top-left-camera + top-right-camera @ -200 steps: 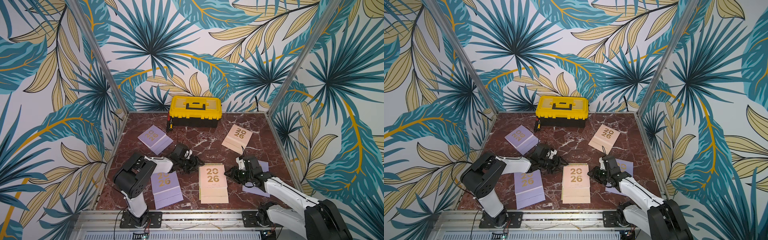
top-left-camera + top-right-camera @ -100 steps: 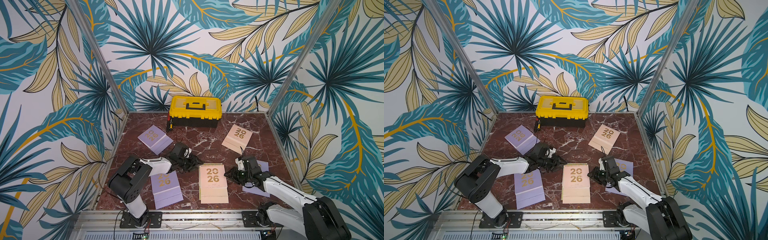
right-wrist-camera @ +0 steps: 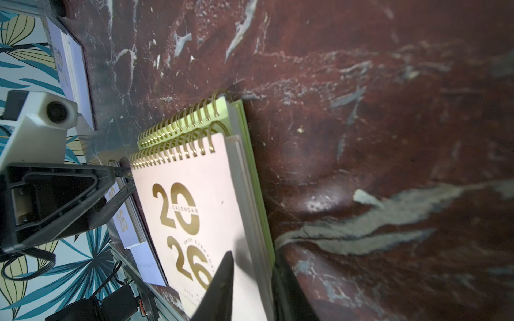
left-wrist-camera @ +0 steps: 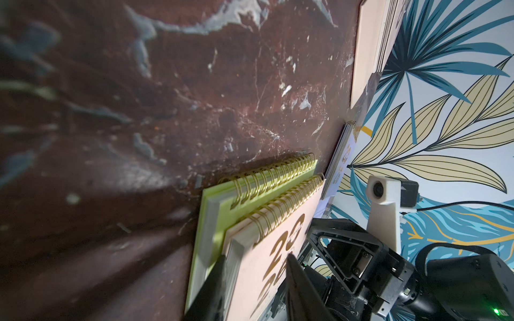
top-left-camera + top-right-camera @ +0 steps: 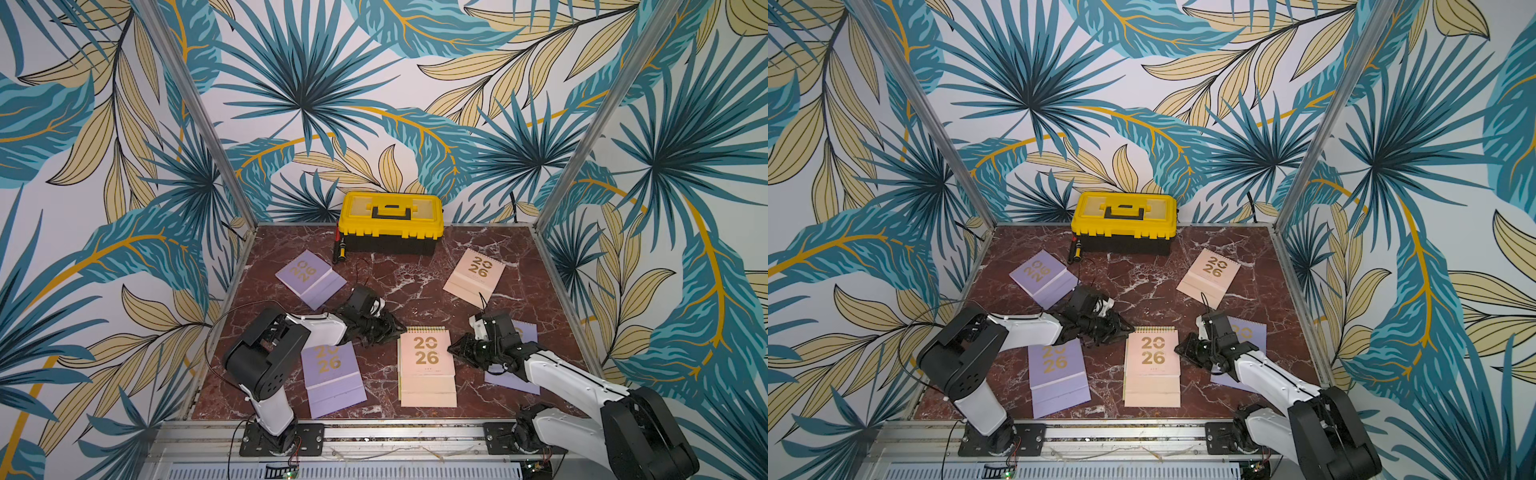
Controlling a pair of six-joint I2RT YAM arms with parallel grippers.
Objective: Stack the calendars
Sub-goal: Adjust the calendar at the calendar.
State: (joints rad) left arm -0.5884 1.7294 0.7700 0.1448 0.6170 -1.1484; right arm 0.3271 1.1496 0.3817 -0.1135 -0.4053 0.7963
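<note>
The marble table [image 5: 399, 286] and the yellow toolbox [image 5: 390, 216] at its upper edge look as they did a second ago, and none of the calendars has shifted. What has changed is the opening of the grippers: both are closing. The left gripper [image 5: 395, 330] is still at the upper left corner of the middle peach-pink calendar [image 5: 426, 370]. The right gripper [image 5: 453, 350] has scarcely moved and sits at that calendar's right edge. The wrist views show that this calendar already lies on the lime green calendar [image 4: 233, 212], spirals nearly aligned, so a stack of two is begun in the lower middle of both top views. Still lying singly are the upper lilac calendar [image 5: 307, 277] at centre left, the lower lilac calendar [image 5: 332, 374] beside the stack, the far peach-pink calendar [image 5: 473, 274] at upper right, and the third lilac calendar [image 5: 528, 332] partly under the right arm. The left fingers [image 4: 214, 289] stand apart astride the top calendar's side, one over the cover and one down along the page edge. The right fingers [image 3: 222, 280] do likewise on the opposite side. I cannot tell whether either pair presses yet. Most likely both arms are about to take or square the stack together.
</note>
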